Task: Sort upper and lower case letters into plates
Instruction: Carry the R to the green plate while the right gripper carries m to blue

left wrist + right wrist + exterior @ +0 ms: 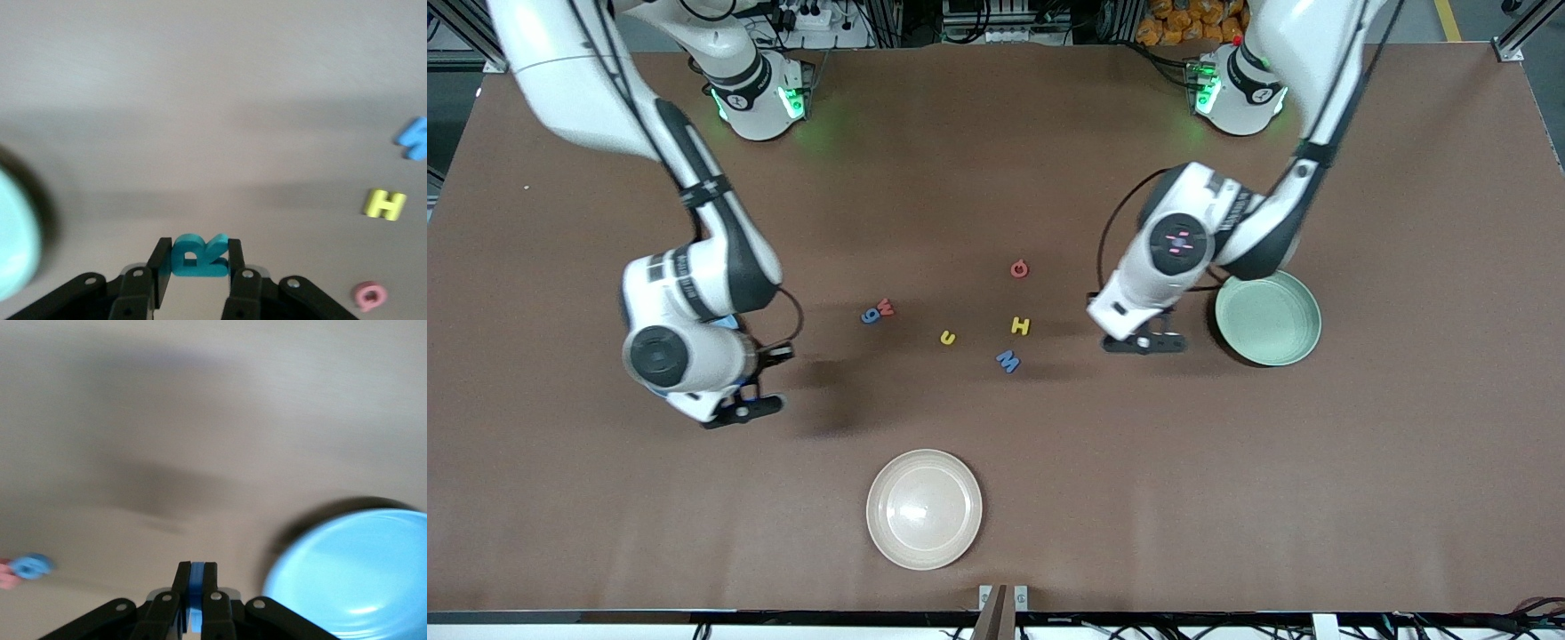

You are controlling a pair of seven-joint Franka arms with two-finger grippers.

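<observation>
Your left gripper (197, 257): clamped on a teal letter R (198, 256), beside the mint plate (1268, 318). Your right gripper (197, 587): pinching a blue letter (195, 593), near the blue plate (353, 577). Six letters (1020, 326) lie mid-surface (996, 160).

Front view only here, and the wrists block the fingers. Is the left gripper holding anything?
Observer: Yes. The left gripper is shut on a teal letter R, over the table beside the mint plate.
Operator: And the right one?
Observer: The right gripper is shut on a blue letter. It shows edge-on, so I cannot read which letter.
Operator: I can't find the blue plate.
Observer: The blue plate lies on the table close beside the right gripper. In your view that arm covers most of it.
</observation>
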